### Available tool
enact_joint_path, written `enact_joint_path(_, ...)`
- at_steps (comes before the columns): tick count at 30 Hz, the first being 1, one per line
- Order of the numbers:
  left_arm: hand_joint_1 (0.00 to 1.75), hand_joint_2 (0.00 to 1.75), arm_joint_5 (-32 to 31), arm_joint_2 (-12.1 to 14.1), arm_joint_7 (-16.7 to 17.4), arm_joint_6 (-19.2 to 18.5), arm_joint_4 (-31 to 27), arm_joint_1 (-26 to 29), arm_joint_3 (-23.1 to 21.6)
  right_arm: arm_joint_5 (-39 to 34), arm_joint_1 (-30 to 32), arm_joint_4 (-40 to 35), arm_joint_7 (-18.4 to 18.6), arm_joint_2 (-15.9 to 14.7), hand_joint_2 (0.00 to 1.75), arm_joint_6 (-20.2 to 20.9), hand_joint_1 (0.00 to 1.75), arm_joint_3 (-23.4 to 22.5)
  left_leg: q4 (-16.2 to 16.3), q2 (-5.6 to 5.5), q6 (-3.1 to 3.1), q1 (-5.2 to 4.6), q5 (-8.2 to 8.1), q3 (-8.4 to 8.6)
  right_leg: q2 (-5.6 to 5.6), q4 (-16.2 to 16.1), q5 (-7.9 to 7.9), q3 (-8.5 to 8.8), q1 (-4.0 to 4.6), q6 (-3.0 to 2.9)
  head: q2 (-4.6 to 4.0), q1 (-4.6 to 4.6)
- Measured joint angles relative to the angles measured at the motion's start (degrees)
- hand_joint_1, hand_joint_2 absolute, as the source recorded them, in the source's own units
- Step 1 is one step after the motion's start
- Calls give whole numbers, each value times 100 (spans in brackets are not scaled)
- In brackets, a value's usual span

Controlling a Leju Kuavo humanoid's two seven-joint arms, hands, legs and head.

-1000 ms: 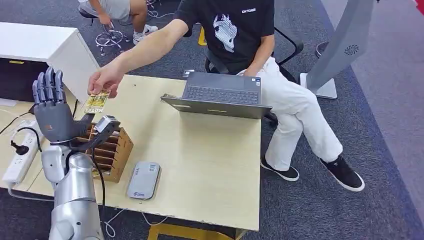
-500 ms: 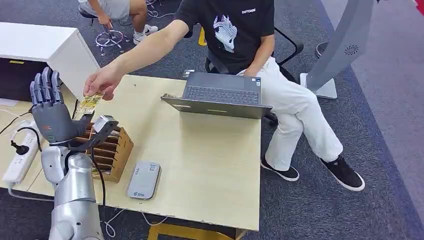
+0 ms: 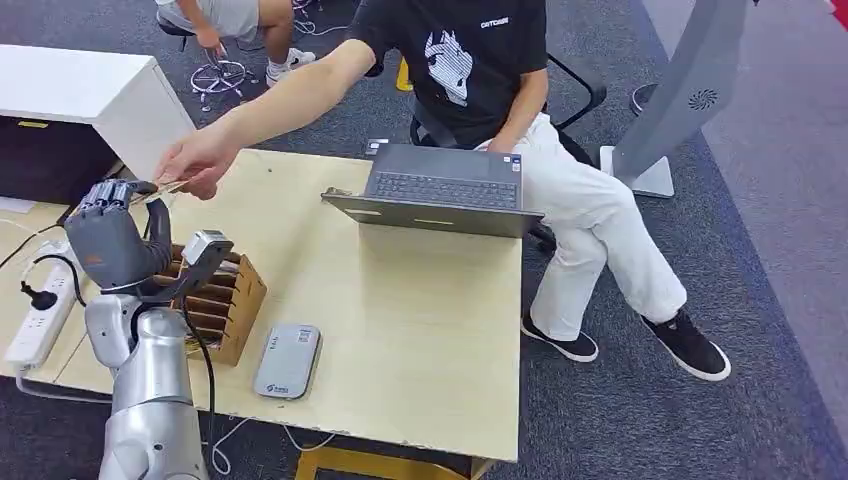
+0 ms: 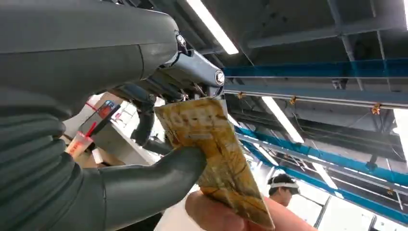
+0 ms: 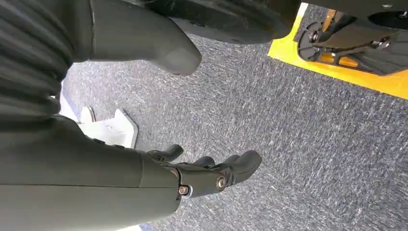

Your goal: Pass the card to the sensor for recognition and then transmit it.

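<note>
Starting at your left: the left hand is raised over the table's left edge, above the wooden rack, with its fingers folded over the card and its thumb pressed beneath. In the left wrist view you see the card pinched between thumb and fingers, while a person's hand grips its far end. From the head view that person's hand reaches in from the far side, so both hold the card at once, just off the table's back-left corner.

Below the rack, the grey sensor lies flat near the table's front edge, well apart from the card. To its right you have a wide bare stretch of tabletop running to the right edge. The laptop sits open at the far edge, in front of the seated person.

Your right hand hangs over the carpet, fingers held open, grasping nothing.
</note>
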Motion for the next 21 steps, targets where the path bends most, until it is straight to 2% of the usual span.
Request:
enact_joint_path(15, 175, 175, 72, 13, 0, 0, 0, 2, 0, 50, 1, -2, -11, 0, 175, -7, 0, -4, 0, -1, 0, 0, 0, 0, -1, 0, 0, 1, 0, 0, 0, 0)
enact_joint_path(19, 175, 175, 628, -15, 0, 0, 0, 85, -65, 33, 1, -4, -15, 0, 175, -24, 0, -20, 0, 0, 0, 0, 0, 1, 0, -1, 0, -1, 0, 0, 0, 0)
enact_joint_path(21, 175, 175, 1107, -48, 0, 0, 0, 268, -280, -64, 3, -4, -17, 0, 175, -53, 0, -48, 0, 1, 0, -2, 0, 2, 0, -2, 0, -1, -1, 0, 0, -2)
